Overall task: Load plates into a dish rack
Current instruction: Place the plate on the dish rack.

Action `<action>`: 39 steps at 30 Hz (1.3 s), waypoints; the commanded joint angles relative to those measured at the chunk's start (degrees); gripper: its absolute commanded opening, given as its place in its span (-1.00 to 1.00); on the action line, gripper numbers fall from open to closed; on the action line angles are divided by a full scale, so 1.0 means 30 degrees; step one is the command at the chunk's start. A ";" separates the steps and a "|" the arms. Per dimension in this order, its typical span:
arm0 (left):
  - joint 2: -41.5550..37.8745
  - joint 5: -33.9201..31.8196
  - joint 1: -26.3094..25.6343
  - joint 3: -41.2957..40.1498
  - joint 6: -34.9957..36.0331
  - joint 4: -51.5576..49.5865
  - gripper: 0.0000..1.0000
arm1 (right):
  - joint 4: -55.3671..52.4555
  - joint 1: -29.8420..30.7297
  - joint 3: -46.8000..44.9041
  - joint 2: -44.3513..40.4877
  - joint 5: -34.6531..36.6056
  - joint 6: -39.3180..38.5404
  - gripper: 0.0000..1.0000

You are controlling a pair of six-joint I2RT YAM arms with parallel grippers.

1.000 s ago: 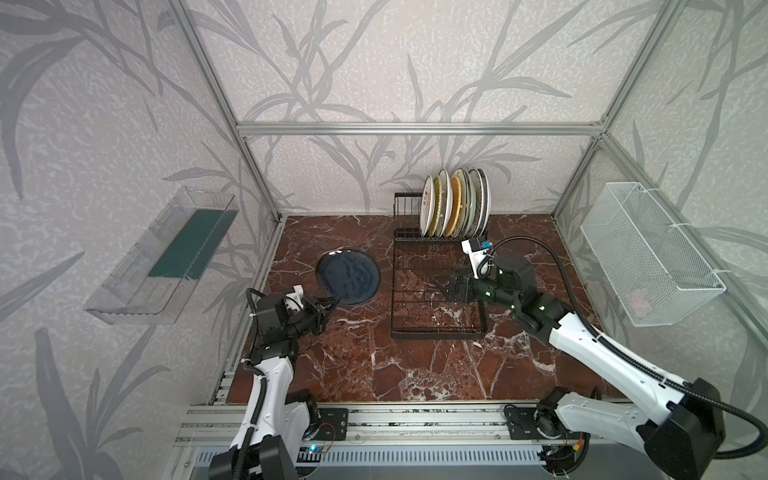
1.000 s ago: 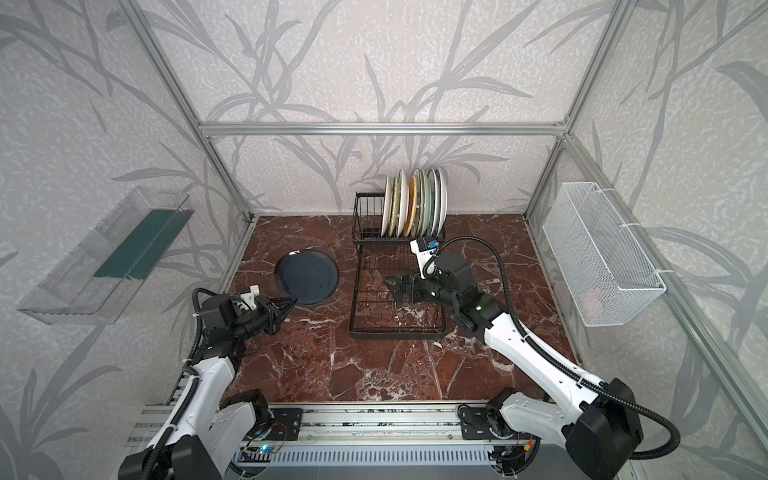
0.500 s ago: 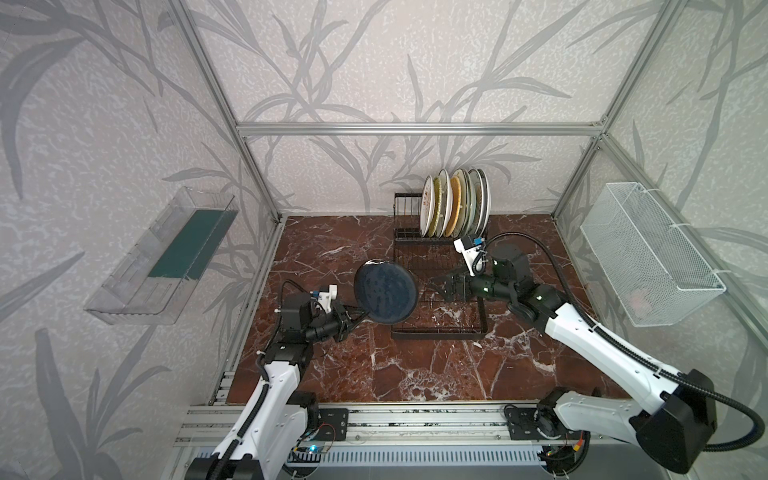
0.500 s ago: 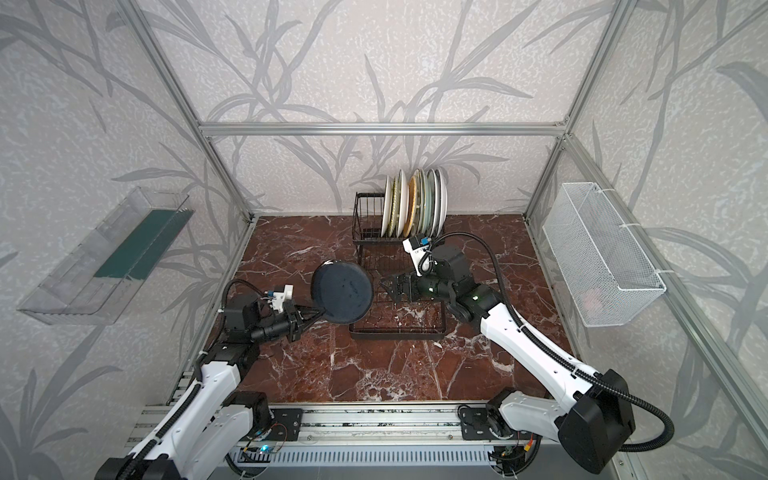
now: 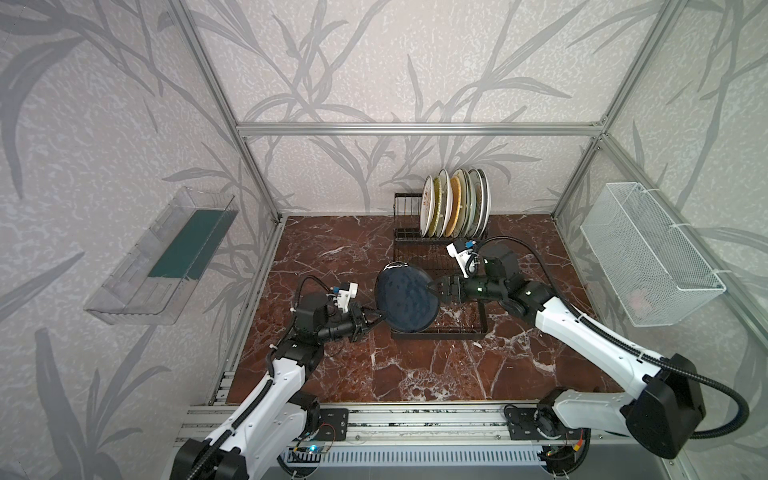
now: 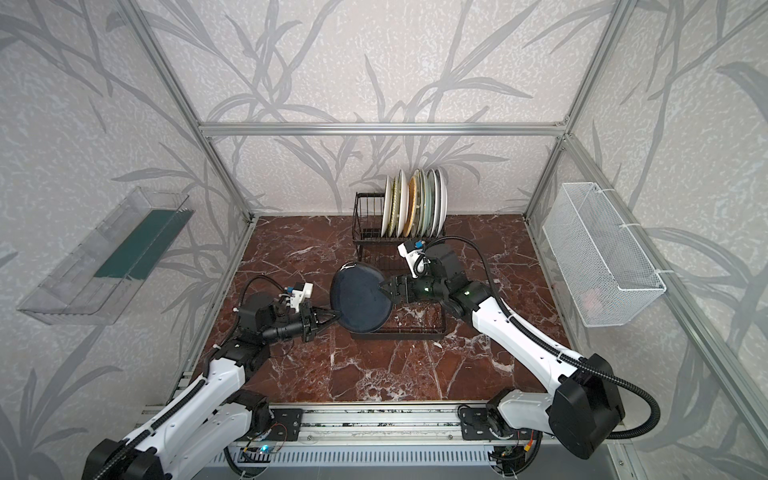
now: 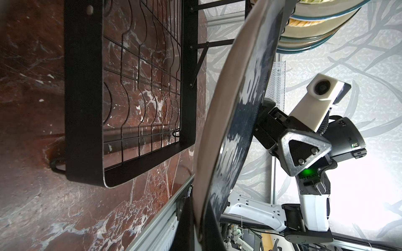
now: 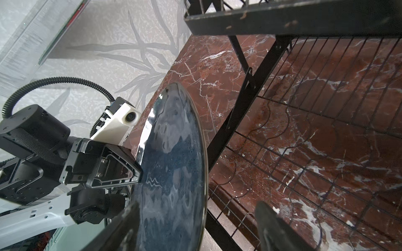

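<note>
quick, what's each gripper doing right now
left gripper: shut on the black plate, at its rim.
right gripper: open, jaws straddling the plate's opposite edge, not yet clamped.

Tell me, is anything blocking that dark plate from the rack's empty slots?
Nothing visible does. The black plate, pinched by the left claw with the open right claw around its other edge, has bare tray wires between it and the dish rack's empty slots beside the loaded plates.

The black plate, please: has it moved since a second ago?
Yes. The black plate has gone from over the table left of the dish rack to above its near-left corner.
</note>
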 commanded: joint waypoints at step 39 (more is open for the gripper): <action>0.1529 -0.0228 -0.0520 0.0890 -0.0446 0.5438 -1.00 | 0.4403 0.0038 -0.2495 -0.0636 -0.2081 0.7090 -0.57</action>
